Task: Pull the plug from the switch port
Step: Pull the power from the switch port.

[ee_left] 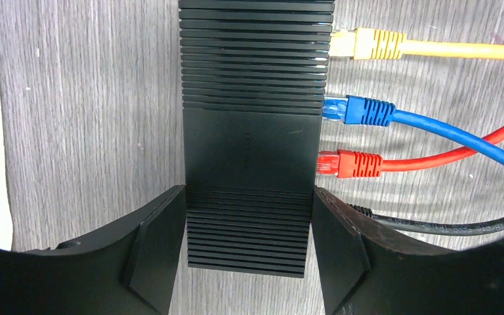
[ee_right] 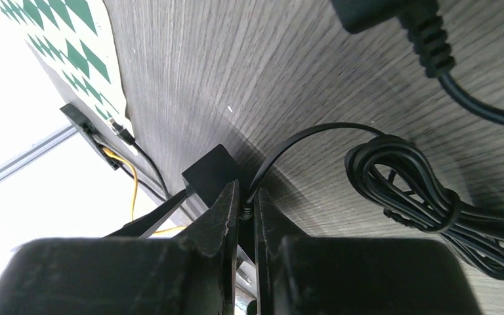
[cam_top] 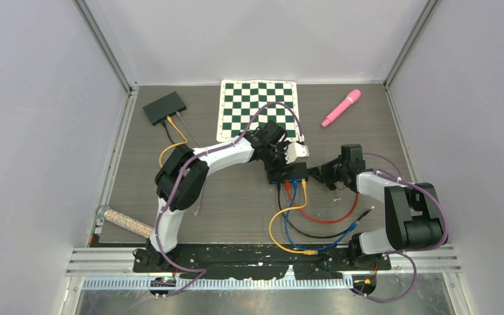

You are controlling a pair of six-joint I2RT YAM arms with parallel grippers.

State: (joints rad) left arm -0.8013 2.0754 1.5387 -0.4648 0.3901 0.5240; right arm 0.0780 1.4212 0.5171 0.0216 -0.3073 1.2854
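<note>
The black ribbed switch [ee_left: 252,131] lies on the grey table, near the middle in the top view [cam_top: 287,173]. My left gripper [ee_left: 249,194] is shut on its two long sides. Yellow [ee_left: 367,44], blue [ee_left: 361,111] and red [ee_left: 354,164] plugs sit in ports along one side. A thin black plug [ee_right: 245,210] at the end of a black cable [ee_left: 433,225] meets the switch's corner [ee_right: 213,172]. My right gripper [ee_right: 244,198] is shut on that black plug, right against the switch; the fingers hide whether it sits in its port.
A coiled black cable [ee_right: 413,190] and its adapter [ee_right: 380,13] lie right of the switch. Red, blue and yellow cable loops [cam_top: 302,230] spread toward the near edge. A second black box [cam_top: 165,107], a chessboard mat [cam_top: 258,109] and a pink object [cam_top: 341,107] lie at the back.
</note>
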